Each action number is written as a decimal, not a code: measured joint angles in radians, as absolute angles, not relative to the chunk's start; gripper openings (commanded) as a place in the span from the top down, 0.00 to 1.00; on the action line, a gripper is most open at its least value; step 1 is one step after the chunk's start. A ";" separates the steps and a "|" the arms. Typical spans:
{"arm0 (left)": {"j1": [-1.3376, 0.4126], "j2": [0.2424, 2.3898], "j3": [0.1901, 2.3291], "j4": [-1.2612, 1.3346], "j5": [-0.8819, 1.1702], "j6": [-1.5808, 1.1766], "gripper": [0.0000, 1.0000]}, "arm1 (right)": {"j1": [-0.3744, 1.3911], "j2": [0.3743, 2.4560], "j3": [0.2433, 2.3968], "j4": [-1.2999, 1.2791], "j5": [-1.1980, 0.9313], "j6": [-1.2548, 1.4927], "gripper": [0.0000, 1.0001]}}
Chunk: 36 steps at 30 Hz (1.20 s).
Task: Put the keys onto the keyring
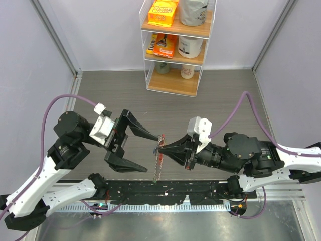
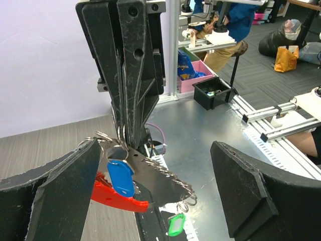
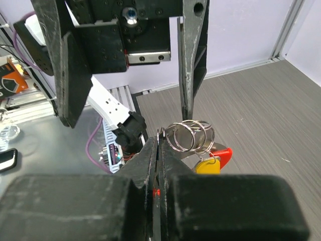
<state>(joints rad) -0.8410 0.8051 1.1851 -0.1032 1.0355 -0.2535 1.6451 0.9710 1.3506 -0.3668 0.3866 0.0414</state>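
Keyring (image 1: 158,163) betw. R claw (image 1: 162,146) tips, midair

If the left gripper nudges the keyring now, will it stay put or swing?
Likely stiff: the keyring is a metal plate edged with rings, held in the shut right gripper, so a nudge from the open left gripper would probably not swing it. The blue key hangs loose and may twist.

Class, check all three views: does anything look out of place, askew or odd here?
Nothing looks spilled or broken. The oddity is that the keyring hangs in mid-air, pinched by the right gripper with its fingers shut. The blue key dangles askew, and the left gripper gapes wide around it.
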 measured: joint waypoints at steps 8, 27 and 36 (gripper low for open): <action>-0.841 0.788 1.134 -0.033 1.035 -0.253 0.05 | 1.645 1.009 1.390 -0.360 0.368 0.064 0.94; -0.841 0.751 1.121 -0.018 0.968 -0.156 0.00 | 1.641 1.040 1.425 -0.372 0.279 0.129 0.94; -0.841 0.779 1.118 0.047 0.993 -0.192 0.00 | 1.641 1.041 1.437 -0.373 0.207 0.157 0.94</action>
